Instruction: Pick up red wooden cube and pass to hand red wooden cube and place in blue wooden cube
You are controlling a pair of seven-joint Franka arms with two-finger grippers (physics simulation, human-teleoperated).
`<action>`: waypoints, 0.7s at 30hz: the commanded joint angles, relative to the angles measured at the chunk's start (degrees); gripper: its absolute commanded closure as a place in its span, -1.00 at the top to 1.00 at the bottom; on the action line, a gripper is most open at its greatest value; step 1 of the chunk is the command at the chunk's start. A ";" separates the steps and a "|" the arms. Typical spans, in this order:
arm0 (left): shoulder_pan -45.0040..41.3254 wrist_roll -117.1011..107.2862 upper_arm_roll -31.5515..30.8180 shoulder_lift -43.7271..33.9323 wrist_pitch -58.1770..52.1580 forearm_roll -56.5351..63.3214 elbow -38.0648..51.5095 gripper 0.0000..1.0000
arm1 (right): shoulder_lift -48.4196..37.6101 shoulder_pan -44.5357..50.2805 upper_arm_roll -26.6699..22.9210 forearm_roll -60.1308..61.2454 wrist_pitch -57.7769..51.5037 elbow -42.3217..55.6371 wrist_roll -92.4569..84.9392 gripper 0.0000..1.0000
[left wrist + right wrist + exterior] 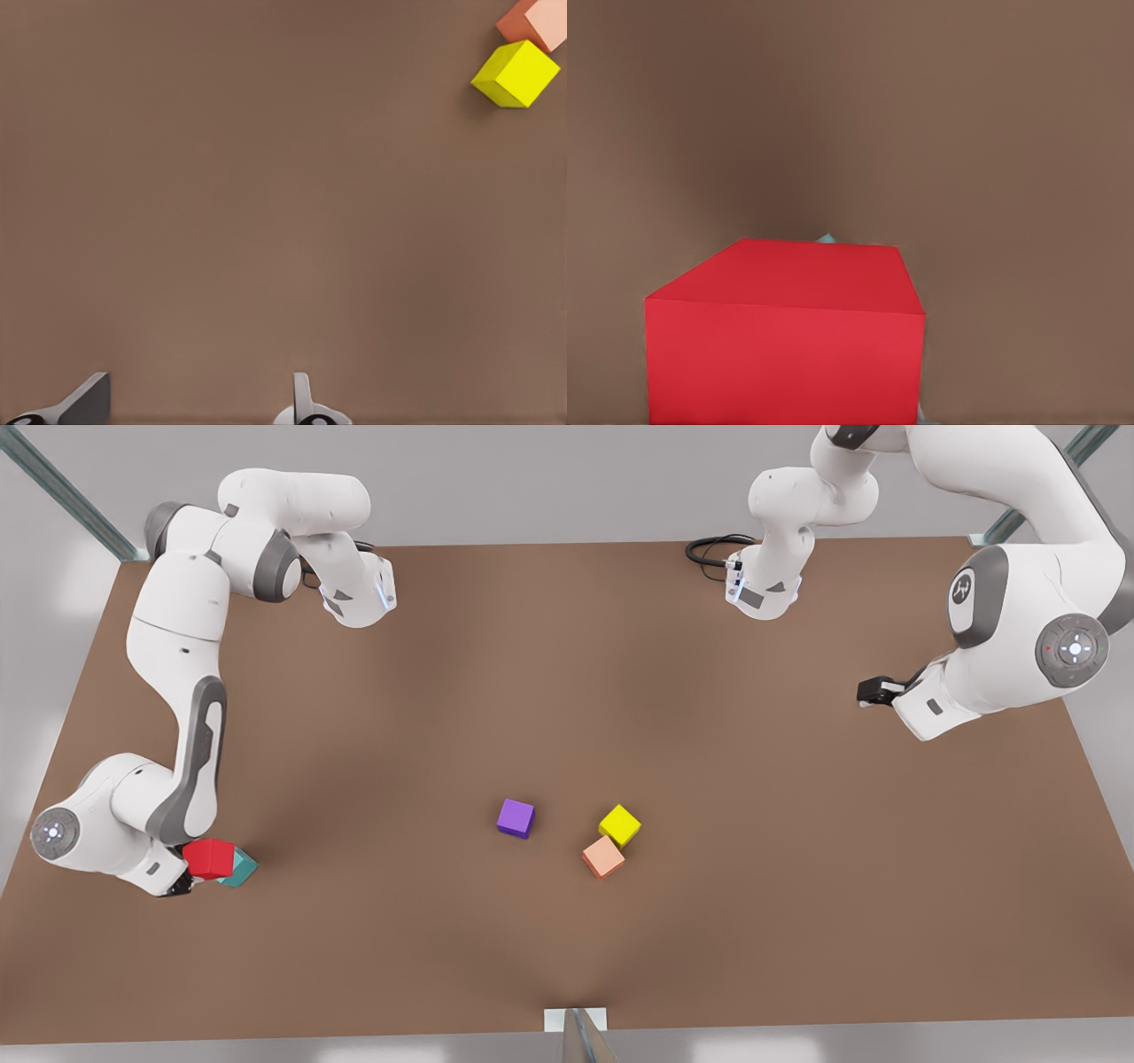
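The red wooden cube [210, 858] is at the front view's lower left, held a little tilted in my right gripper [191, 875], which is shut on it. It is in the air above and to the left of the blue wooden cube [242, 869], a teal block resting on the table. In the right wrist view the red wooden cube [784, 345] looms close, and just a sliver of the blue wooden cube [826, 238] peeks out behind it. My left gripper [873, 691] waits at the front view's right, above the table. Its fingers [89, 400] are open with nothing between them.
A purple cube [516, 817], a yellow cube [619, 825] and a salmon-orange cube [603, 856] lie near the middle of the brown table [567, 691]. The yellow cube [516, 73] and salmon cube [536, 22] also appear in the left wrist view. A black cable [713, 549] lies at the far edge.
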 commanded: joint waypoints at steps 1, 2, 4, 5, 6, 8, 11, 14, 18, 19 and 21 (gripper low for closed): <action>0.00 -0.23 0.09 0.00 -0.14 0.09 0.10 1.00 | -0.08 0.01 -0.02 0.16 4.86 -0.62 2.56 0.24; 0.00 -0.14 0.09 0.00 -0.14 0.09 0.10 1.00 | 0.27 0.01 -0.02 0.16 5.74 -0.80 2.56 0.24; 0.09 -0.14 0.09 -0.08 -0.23 0.09 0.10 1.00 | 0.97 0.01 -0.02 0.25 7.05 -0.88 2.56 0.24; 0.00 -0.14 0.09 -0.09 -0.23 0.09 0.10 1.00 | 1.15 0.01 -0.02 0.25 7.14 -0.88 2.56 0.24; 0.09 -0.14 0.17 -0.09 -0.23 0.09 0.10 1.00 | 1.15 0.01 -0.02 0.34 7.23 -0.88 2.56 0.24; 0.09 -0.14 0.18 -0.09 -0.23 0.09 0.10 1.00 | 1.50 0.01 0.07 0.34 7.76 -1.06 2.64 0.24; 0.53 -0.06 0.18 0.00 -0.23 0.09 0.01 1.00 | 1.59 0.01 0.07 0.60 8.29 -2.29 2.73 0.26; 0.53 -0.06 0.18 0.27 -0.23 0.09 0.01 1.00 | 1.15 0.19 0.07 0.69 8.81 -3.87 2.73 0.27; 0.61 -0.06 0.18 0.35 -0.23 0.09 0.01 1.00 | 0.44 0.45 0.07 0.69 8.29 -5.54 2.29 0.30; 0.61 -0.06 0.18 0.35 -0.23 0.09 0.01 1.00 | 0.36 0.45 0.07 0.77 8.29 -5.72 2.99 0.88; 0.61 -0.06 0.18 0.35 -0.23 0.09 0.01 1.00 | 0.44 0.45 0.07 0.78 8.29 -5.81 3.00 1.00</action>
